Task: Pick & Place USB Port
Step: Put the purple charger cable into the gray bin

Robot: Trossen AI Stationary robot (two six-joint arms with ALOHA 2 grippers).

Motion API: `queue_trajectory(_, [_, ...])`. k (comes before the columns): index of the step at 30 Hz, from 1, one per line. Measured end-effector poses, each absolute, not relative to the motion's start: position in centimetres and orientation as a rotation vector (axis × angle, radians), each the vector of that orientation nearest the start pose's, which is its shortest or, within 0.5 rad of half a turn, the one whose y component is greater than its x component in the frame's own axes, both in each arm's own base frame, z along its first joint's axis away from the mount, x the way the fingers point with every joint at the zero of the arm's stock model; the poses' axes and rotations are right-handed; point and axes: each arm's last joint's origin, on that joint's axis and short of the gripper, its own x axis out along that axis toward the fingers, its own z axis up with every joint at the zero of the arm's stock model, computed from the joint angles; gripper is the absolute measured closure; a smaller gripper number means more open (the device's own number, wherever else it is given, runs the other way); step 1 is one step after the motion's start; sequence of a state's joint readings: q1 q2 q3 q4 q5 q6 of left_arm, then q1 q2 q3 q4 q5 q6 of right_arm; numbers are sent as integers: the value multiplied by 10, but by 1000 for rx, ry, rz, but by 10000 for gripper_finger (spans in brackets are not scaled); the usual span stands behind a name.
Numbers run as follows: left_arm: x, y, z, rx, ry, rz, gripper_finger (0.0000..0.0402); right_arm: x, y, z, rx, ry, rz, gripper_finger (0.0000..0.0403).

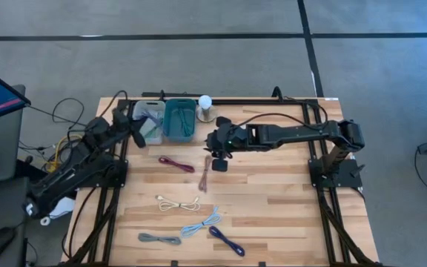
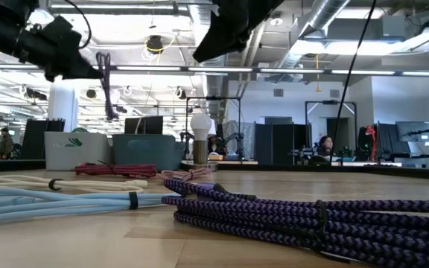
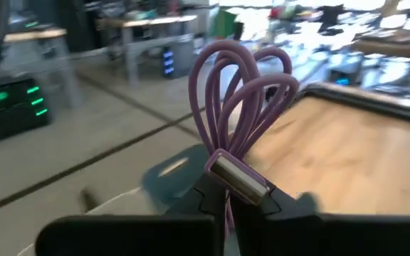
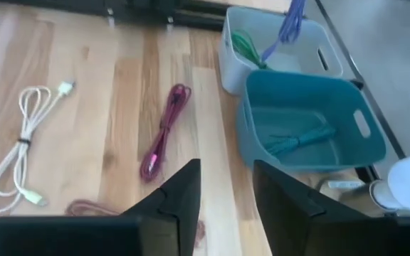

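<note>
My left gripper (image 3: 226, 203) is shut on a coiled purple USB cable (image 3: 244, 85) and stands over the white bin (image 1: 148, 122) at the table's far left. In the right wrist view the cable (image 4: 289, 21) hangs above that bin (image 4: 276, 50), which holds a green cable. My right gripper (image 4: 226, 206) hovers open and holds nothing above a pink cable (image 1: 205, 175) near the table's middle, beside the teal bin (image 1: 179, 119). A maroon cable (image 1: 176, 163) lies flat on the table between the two arms. My left gripper pinches the purple cable between its two fingers, at the bundle's end by the silver USB plug (image 3: 237, 179). The fingers point roughly level toward the bins. The loops (image 3: 251, 78) fan out beyond the fingertips. In the low view the cable (image 2: 107, 82) is lifted clear of the table.
Loose cables lie on the wooden table: white (image 1: 178, 204), light blue (image 1: 200, 222), grey (image 1: 159, 239) and dark purple (image 1: 226, 241) toward the near edge. A white bulb-shaped object (image 1: 206, 107) stands just right of the teal bin. The table's right half is bare wood.
</note>
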State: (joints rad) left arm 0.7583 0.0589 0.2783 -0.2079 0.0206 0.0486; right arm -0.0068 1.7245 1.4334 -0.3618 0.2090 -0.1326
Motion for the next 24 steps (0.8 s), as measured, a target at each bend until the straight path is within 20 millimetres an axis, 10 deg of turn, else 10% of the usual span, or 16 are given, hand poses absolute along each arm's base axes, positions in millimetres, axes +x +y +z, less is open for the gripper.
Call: queue_trajectory(24, [82,93,196,-144,415,1067,377,389,-3,293,-196,660,-154,284])
